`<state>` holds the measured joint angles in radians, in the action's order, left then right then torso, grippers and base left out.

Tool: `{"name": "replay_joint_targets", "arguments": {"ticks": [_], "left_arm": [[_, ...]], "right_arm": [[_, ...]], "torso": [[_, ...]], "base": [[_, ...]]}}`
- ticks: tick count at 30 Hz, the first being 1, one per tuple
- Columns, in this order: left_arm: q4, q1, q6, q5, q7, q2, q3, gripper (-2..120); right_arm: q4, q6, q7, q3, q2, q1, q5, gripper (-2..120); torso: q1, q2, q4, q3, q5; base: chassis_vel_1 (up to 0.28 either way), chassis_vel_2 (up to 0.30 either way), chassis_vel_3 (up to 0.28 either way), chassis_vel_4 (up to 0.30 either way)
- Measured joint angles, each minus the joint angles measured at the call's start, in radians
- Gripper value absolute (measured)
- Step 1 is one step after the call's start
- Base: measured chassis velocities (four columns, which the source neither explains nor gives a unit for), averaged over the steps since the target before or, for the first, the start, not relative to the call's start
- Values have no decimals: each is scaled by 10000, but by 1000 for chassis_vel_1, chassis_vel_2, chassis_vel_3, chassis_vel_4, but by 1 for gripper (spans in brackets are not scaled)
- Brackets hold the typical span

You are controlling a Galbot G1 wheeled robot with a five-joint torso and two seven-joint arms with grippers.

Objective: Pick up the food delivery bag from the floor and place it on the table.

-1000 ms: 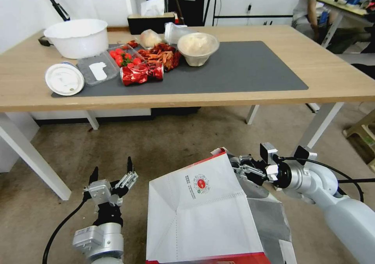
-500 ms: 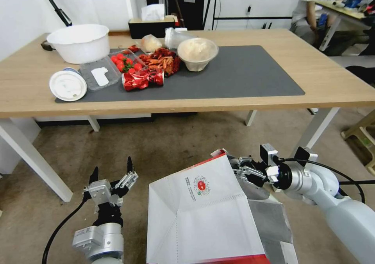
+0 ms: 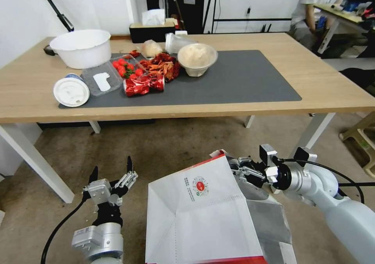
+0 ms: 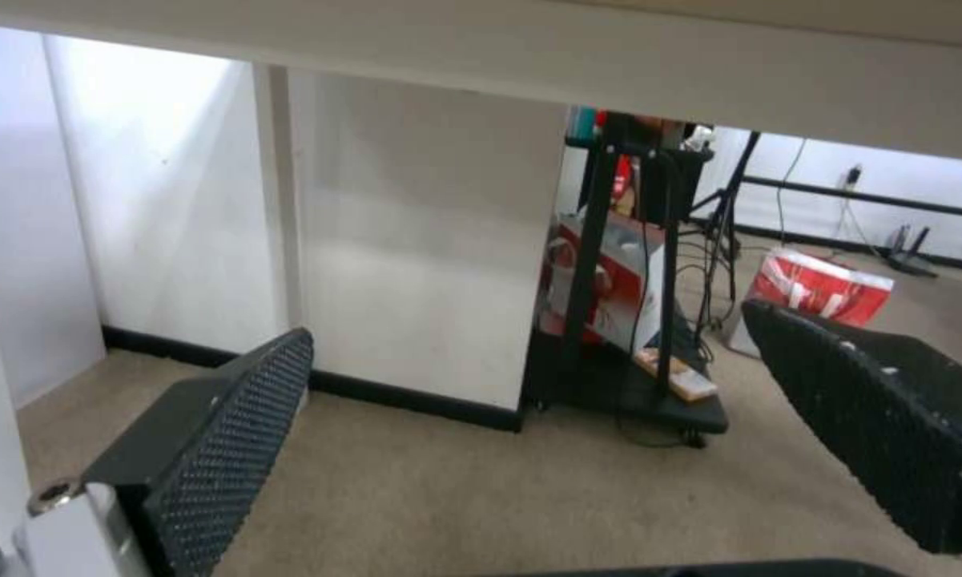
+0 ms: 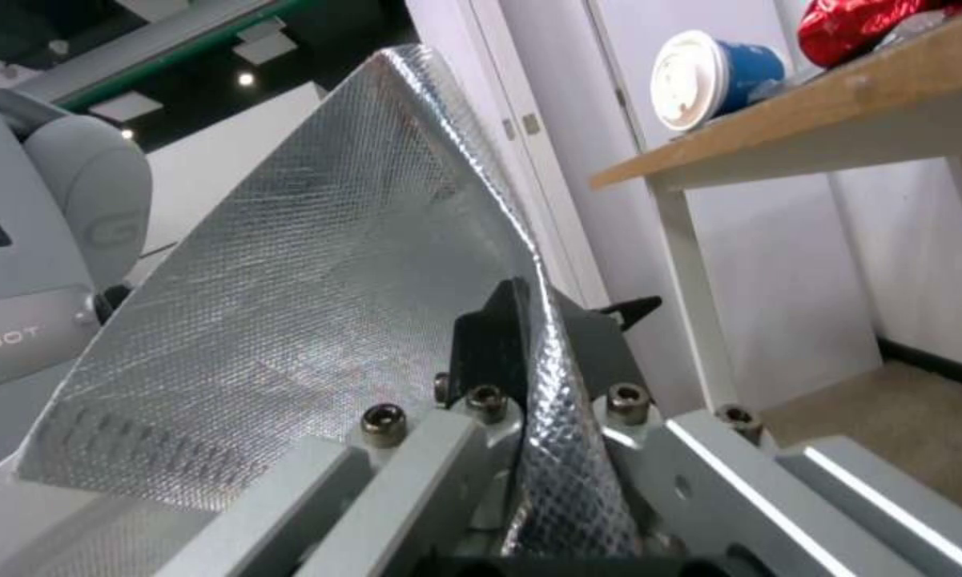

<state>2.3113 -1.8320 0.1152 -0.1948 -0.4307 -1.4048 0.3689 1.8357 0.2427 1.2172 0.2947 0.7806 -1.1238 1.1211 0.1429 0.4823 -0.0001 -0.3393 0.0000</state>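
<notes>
Gripping food delivery bag rim: right tool clamped | left tool apart, beside bag

The bag is matt white creased paper with a shiny, quilted silver foil lining. The table is smooth pale wood under a matt grey mat, over rough beige floor. The left gripper has dimpled black rubbery pads.
</notes>
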Motion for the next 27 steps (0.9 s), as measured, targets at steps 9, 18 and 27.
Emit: {"name": "replay_joint_targets", "arguments": {"ticks": [9, 18, 27], "left_arm": [[21, -14, 0, 4, -1, 1, 0, 100], [25, -23, 12, 10, -16, -18, -1, 100], [41, -27, 27, 28, -14, -7, 8, 100]], "right_arm": [[6, -7, -13, 1, 39, 16, -1, 0], [28, -14, -37, 6, 48, 12, -2, 0], [83, -23, -72, 23, 65, -16, -2, 0]], "torso": [[135, 363, 1, -227, 0], [293, 790, 0, -500, 0], [429, 1131, -1, -699, -1]], "base": [[0, 0, 0, 0], [0, 0, 0, 0], [0, 0, 0, 0]]}}
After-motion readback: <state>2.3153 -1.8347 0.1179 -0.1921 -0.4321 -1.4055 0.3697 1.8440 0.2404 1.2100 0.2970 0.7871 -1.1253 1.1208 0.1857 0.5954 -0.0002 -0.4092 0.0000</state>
